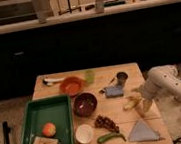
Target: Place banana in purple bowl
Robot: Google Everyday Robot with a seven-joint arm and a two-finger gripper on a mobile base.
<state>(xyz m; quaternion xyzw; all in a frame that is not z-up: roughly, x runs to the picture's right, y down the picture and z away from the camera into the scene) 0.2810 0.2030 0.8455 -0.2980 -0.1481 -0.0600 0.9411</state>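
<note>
A yellow banana [132,102] lies on the wooden table [100,80] near its right edge. The dark purple bowl [85,103] stands near the table's middle, left of the banana. My gripper [141,103] at the end of the white arm [170,83] comes in from the right and is down at the banana's right end.
A green tray [43,113] at the left holds an apple [49,129] and a small box [45,143]. Also on the table: an orange bowl [71,85], green cup [89,76], dark cup [121,76], blue cloth [114,91], white cup [84,134], green pepper [111,137], grey napkin [142,131], dark snack [105,122].
</note>
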